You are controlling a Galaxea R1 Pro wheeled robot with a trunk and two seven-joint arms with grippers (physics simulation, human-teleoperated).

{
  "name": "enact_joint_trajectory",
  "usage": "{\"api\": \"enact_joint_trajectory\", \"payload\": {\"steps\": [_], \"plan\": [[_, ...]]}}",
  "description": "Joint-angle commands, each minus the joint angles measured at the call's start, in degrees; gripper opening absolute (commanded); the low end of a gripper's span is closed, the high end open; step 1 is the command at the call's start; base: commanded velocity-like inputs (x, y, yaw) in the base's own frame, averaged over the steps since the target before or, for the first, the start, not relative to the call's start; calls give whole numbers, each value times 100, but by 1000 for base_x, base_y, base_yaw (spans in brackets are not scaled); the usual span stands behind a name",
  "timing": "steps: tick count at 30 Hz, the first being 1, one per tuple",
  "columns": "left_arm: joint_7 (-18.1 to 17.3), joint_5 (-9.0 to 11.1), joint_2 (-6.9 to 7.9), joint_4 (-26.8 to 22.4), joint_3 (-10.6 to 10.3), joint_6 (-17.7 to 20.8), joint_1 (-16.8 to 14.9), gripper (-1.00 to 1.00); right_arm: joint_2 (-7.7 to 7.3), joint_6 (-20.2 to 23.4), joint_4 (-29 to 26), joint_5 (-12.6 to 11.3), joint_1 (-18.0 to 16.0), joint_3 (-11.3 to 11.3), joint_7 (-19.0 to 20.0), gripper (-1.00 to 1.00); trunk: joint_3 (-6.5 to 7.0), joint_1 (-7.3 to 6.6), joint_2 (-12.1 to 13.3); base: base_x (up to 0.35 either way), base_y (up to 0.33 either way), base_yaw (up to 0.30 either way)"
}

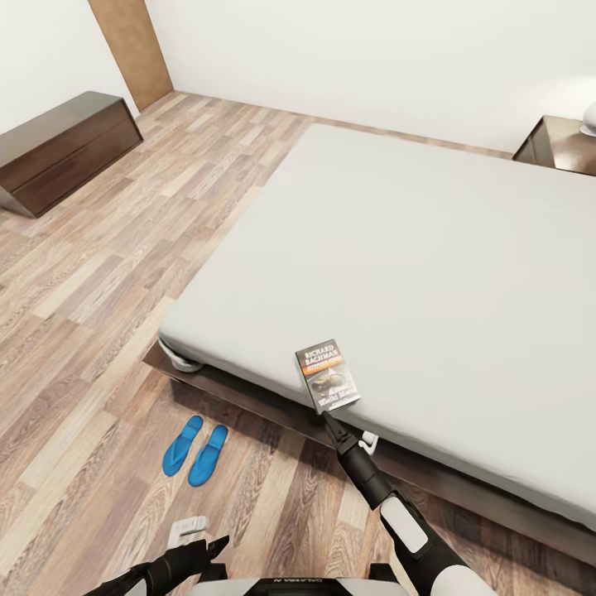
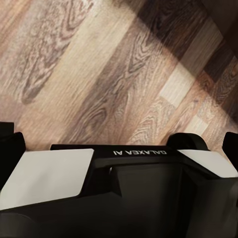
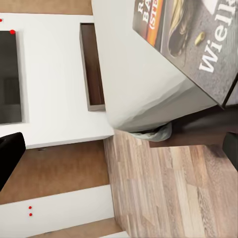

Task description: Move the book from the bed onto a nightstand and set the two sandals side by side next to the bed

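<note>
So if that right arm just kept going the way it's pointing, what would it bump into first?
Most likely the book. The right end effector points up at its near edge, which overhangs the bed. Whether they already touch is hard to judge.

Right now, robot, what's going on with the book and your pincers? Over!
Right pincer at the book, grip unclear. Book on bed edge. Left pincer low, over floor. Sandals side by side by bed.

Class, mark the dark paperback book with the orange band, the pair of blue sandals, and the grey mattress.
dark paperback book (image 1: pixel 328 376), head view, cover centre.
blue sandals (image 1: pixel 196 450), head view, right sandal's inner edge.
grey mattress (image 1: pixel 414 248), head view, bare top.
</note>
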Motion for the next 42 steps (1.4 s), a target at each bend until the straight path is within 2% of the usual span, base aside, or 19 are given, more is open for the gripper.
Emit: {"api": "enact_joint_trajectory", "payload": {"steps": [1,27,34,36,40,42], "plan": [[-8,-61,2,7,37,-39,-4,100,-2,55,2,-60,-2,12,16,100,-21,23,-43,0,0,0],[-8,-61,2,7,37,-39,-5,100,-2,54,2,-60,-2,10,16,100,-488,594,-1086,0,0,0],[-8,-61,2,7,37,-39,-2,100,-3,34,23,-75,-2,-23,16,100,-488,594,-1086,0,0,0],[-8,-61,2,7,37,-39,-2,100,-2,31,24,-76,-2,-100,16,100,-488,594,-1086,0,0,0],[-8,-61,2,7,37,-39,-4,100,-2,28,26,-95,-2,-562,16,100,-488,594,-1086,0,0,0],[-8,-61,2,7,37,-39,-3,100,-2,28,27,-95,-2,-673,16,100,-488,594,-1086,0,0,0]]}}
